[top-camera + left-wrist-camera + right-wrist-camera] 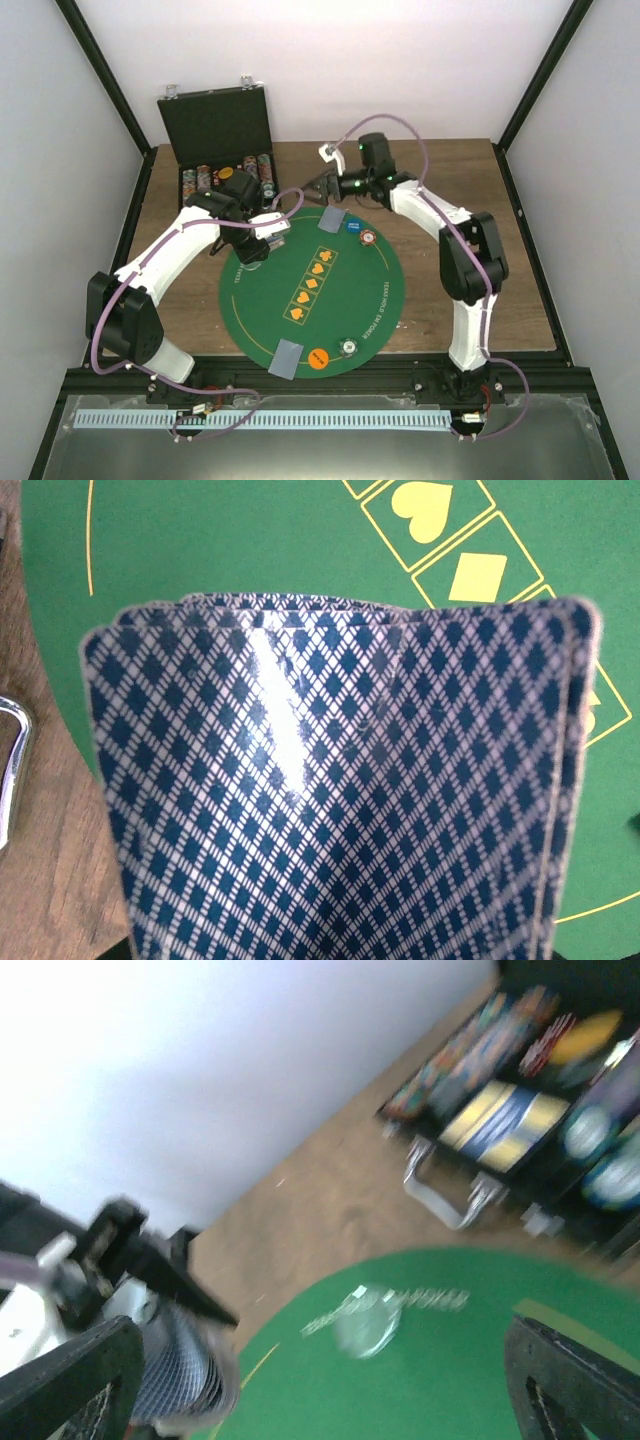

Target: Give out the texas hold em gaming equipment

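Wooden table [450, 200], seen from above; clock positions are read off the green mat.

Green mat [350, 300]: round felt, centre of the table, with yellow suit marks printed down its middle.

Black case [215, 120]: off the mat at 11 o'clock, lid up, rows of striped chips [205, 178] packed in its tray.

Left gripper [262, 238]: over the mat rim between 10 and 11 o'clock. Its jaws are clamped on the deck [340, 780]. The left wrist camera shows little but the slightly fanned blue-diamond backs, which hide the fingers. Mat and a strip of wood show beyond them.

Right gripper [322, 188]: at the 12 o'clock rim with its jaws wide apart and nothing between them. Its wrist view is motion-blurred, with both dark fingers [570, 1380] at the frame corners.

Far card [331, 222]: face down on the mat at 12 o'clock.
Near card [288, 357]: face down between 6 and 7 o'clock.

Orange disc [318, 357]: 6 o'clock, just beside the near card.
Silvery disc [348, 346]: 5 o'clock.
Red-and-white disc [368, 238]: 1 o'clock.
Blue disc [353, 227]: between the far card and the red-and-white disc.
Clear disc [365, 1325]: blurred, on the mat by the rim lettering; I cannot tell its clock position.
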Robot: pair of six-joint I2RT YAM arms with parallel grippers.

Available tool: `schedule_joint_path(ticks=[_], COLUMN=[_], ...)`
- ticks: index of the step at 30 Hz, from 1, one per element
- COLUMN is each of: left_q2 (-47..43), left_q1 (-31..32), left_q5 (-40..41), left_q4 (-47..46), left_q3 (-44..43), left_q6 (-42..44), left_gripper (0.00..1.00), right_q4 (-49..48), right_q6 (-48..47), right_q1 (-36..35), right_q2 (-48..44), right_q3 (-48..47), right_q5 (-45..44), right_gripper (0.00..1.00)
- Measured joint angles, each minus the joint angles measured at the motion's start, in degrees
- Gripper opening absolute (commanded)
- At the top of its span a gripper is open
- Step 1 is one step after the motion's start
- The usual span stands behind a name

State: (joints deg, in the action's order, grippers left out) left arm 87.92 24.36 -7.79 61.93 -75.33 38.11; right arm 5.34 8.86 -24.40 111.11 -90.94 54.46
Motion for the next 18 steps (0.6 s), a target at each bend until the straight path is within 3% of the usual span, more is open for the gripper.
schedule_joint_path(ticks=[8, 18], left_q2=[0.0, 0.0], left_q1=[0.0, -0.04], left_q5=[-0.09, -0.07], left_q4=[0.15, 1.07], left_q3=[-0.11, -0.42], left_q6=[0.0, 0.02], left_gripper=[0.4, 0.4], right_q4=[-1.53, -10.64], right_q6=[9.77, 19.21], right_q1=[-3.32, -6.25], right_q2=[7.32, 10.91], right_q3=[4.85, 4.42], right_q5=[16.22, 21.88], right_gripper=[0.91, 0.77])
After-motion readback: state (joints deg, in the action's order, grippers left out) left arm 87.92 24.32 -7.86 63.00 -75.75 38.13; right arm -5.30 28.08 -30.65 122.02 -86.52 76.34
